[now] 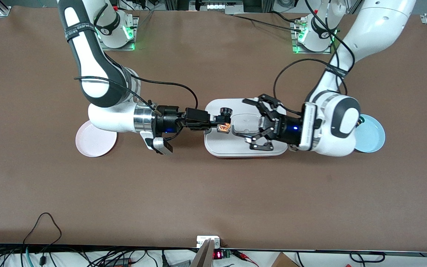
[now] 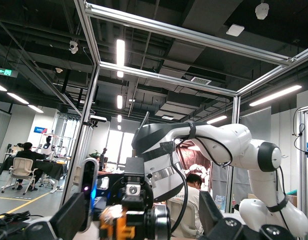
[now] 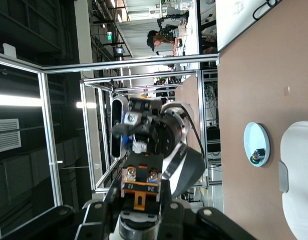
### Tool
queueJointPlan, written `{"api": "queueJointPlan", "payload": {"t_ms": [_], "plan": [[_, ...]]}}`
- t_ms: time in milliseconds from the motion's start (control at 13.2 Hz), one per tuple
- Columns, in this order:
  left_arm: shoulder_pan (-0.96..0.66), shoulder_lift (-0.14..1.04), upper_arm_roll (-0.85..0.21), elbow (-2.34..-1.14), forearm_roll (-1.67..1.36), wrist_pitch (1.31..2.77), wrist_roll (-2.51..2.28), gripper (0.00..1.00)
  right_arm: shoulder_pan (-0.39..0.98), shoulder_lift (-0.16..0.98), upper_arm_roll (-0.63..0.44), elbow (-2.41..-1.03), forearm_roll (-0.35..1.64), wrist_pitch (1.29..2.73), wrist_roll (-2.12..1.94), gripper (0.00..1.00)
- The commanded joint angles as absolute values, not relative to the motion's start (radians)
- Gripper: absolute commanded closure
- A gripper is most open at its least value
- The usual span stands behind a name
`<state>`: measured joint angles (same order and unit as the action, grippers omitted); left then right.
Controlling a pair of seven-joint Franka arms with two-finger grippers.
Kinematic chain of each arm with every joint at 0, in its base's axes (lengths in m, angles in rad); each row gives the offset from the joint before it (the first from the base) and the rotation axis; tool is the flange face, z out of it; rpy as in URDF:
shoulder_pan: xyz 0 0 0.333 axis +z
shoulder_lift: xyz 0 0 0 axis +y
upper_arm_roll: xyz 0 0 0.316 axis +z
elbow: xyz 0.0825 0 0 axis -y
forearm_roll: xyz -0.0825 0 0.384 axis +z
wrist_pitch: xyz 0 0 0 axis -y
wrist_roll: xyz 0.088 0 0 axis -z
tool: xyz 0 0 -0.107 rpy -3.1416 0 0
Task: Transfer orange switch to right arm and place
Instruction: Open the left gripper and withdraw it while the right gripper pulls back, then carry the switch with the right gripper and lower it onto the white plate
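The orange switch (image 1: 224, 128) has an orange-amber body and a black cap. It is clamped between the slim black fingers of my right gripper (image 1: 221, 120), up over the white tray (image 1: 243, 150). In the right wrist view the switch (image 3: 141, 192) sits between the shut fingers of the right gripper (image 3: 139, 194). My left gripper (image 1: 248, 124) faces it over the tray. Its wide linkage fingers are spread open and apart from the switch. In the left wrist view the switch (image 2: 113, 220) shows between the open fingers of the left gripper (image 2: 141, 222).
A pink plate (image 1: 95, 142) lies on the table under the right arm. A light blue plate (image 1: 371, 137) lies under the left arm's wrist and holds a small dark part (image 3: 258, 155). The brown table extends wide toward the front camera.
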<state>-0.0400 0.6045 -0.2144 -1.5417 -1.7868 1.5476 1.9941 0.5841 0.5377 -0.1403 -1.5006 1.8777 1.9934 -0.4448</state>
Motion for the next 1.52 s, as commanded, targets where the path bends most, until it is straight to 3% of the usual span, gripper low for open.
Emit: {"api": "queueJointPlan", "payload": {"t_ms": [0,379,606,1061,1439], "plan": [[0.098,0.606,-0.222,-1.516,-1.625,1.459,1.881,0.00,0.575,0.549,-0.138,-1.477,1.890,1.980,-0.468,0.82],[0.253,0.586,-0.219,-1.450,-1.386,1.381,1.793,0.00,0.517,0.523,-0.138,-1.482,1.693,1.951,-0.482,0.83],[0.313,0.580,-0.221,-1.362,-1.183,1.303,1.715,0.00,0.430,0.506,-0.143,-1.489,1.556,1.797,-0.500,0.83],[0.371,0.488,-0.215,-1.362,-0.958,1.221,1.697,0.00,0.290,0.453,-0.143,-1.554,1.271,1.619,-0.632,0.84],[0.370,0.307,-0.203,-1.376,-0.689,1.203,1.518,0.00,0.229,0.419,-0.143,-1.554,0.858,1.531,-0.774,0.85]]}}
